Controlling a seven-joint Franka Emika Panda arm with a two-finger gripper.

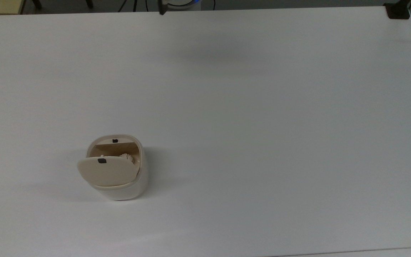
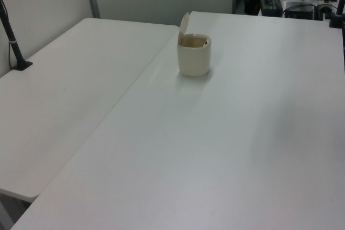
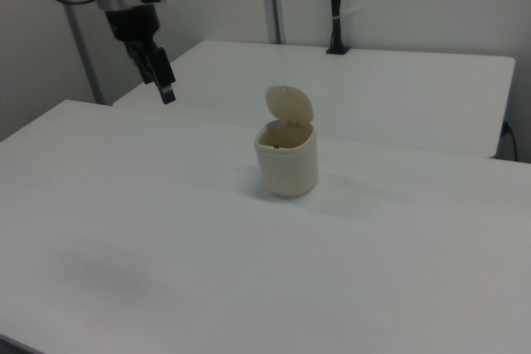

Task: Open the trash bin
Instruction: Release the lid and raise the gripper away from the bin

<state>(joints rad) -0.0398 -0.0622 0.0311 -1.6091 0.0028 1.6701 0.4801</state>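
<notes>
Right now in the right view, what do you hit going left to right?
Hand → bin, lid up → black post on the far table.

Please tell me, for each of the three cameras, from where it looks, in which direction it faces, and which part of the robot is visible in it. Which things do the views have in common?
Top view: high above the table, looking steeply down on the trash bin with its lid raised.
Left view: beside the table, looking along it to the trash bin and the desks behind.
Right view: lower, opposite side, facing the trash bin; the arm and the gripper hang at the right view's upper left.
All three share the open bin and the white table.
</notes>
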